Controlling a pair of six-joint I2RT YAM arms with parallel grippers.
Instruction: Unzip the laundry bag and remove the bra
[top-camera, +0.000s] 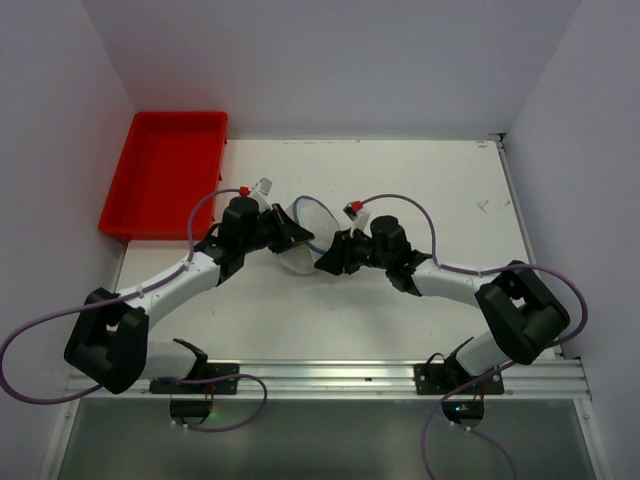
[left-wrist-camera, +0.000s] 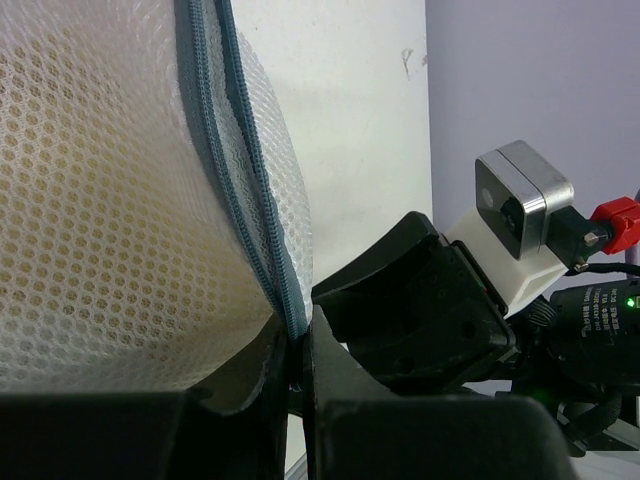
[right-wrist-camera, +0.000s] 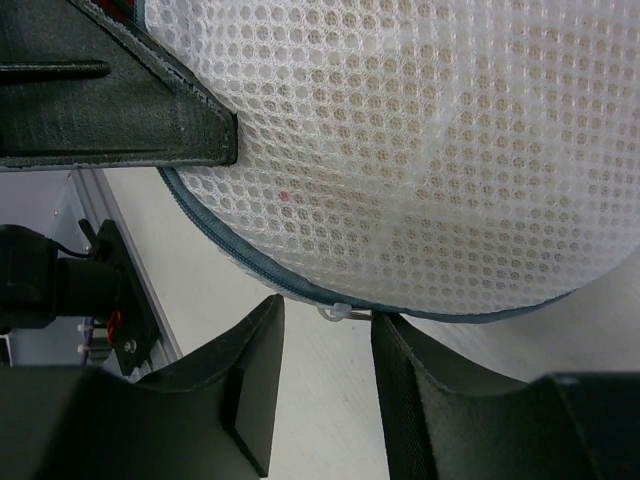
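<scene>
no readable text, labels or numbers

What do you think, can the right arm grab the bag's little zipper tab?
Probably yes: the right gripper is open and the zipper tab sits right between its jaw tips, nothing in the way.

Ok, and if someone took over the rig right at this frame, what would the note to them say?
Left hand: shut on the zip seam of the laundry bag, holding it mid-table.
Right hand: open, fingers either side of the white zip pull, not gripping it.
Done: bag braced; zip looks closed.
Left: pinch pull, unzip, take out the bra, likely the beige showing through the mesh.
</scene>
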